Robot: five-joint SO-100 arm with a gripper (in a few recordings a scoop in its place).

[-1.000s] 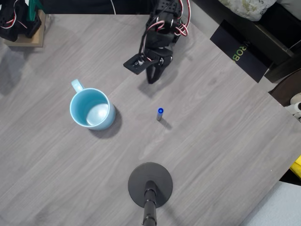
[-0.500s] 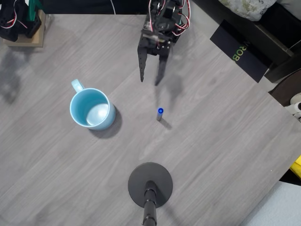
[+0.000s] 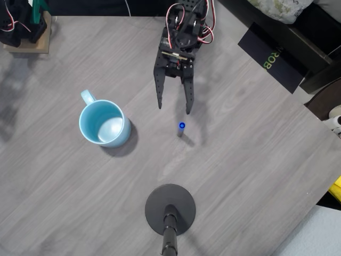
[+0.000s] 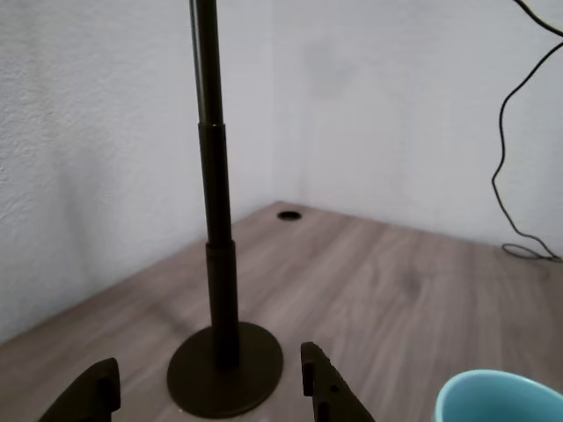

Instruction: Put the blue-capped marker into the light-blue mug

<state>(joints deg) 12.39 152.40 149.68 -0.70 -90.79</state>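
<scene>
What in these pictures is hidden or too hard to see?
- Blue-capped marker: overhead view shows it end-on; the cap hides most of its barrel.
- Light-blue mug: wrist view's bottom edge cuts it off; handle unseen there.
- End effector: wrist view cuts off its fingertips.
- Stand: overhead view foreshortens its pole.

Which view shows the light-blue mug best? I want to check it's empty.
The overhead view: the whole light-blue mug shows, rim, handle and bare glossy inside. The wrist view catches just a slice of its rim at the bottom right edge.
</scene>
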